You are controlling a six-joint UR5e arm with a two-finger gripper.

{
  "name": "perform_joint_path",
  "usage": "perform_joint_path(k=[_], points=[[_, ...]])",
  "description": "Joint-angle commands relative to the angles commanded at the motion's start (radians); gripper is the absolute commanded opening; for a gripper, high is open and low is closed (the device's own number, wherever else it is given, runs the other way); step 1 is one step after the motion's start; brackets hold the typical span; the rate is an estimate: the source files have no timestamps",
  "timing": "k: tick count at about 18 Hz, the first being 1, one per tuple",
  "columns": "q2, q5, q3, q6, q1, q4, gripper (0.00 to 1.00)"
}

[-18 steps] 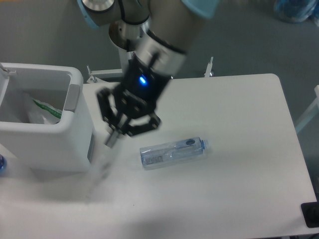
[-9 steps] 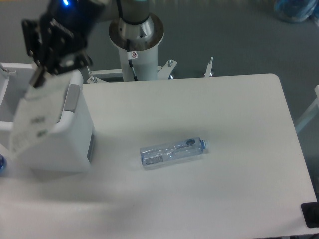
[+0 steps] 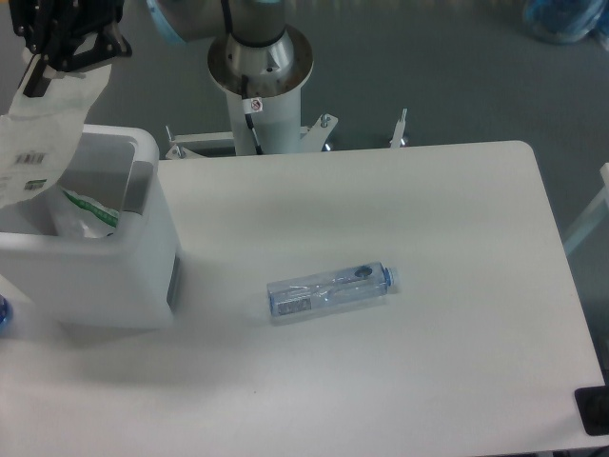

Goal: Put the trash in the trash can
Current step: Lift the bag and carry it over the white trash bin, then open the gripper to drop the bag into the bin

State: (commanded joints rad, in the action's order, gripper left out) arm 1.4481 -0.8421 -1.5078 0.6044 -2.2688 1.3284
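I see the gripper (image 3: 40,69), cropped at upper left, clamping a pouch (image 3: 43,133) hanging over the trash can (image 3: 114,257). Bottle (image 3: 330,290) lies cap right.

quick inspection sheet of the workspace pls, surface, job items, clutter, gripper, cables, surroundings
surface: white table, mostly bare.
job's things: crushed clear bottle lies on its side mid-table, away from the bin; white trash can stands at the table's left end with a green-striped pouch already inside; a white printed pouch hangs from the gripper over the can's opening.
clutter: small blue object at the left edge, too cropped to identify.
grippers: gripper at top left, pinching the hanging pouch's top.
cables: a black cable at the robot pedestal.
surroundings: grey floor, robot pedestal behind the table, blue item at top right, dark object at bottom right.
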Motion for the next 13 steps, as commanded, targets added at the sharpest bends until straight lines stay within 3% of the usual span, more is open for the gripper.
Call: perform_joint_path(k=[12, 13], points=[[-0.011, -0.054, -0.091, 0.081, 0.012, 0.000, 0.00], [-0.011, -0.055, -0.094, 0.084, 0.015, -0.002, 0.13]])
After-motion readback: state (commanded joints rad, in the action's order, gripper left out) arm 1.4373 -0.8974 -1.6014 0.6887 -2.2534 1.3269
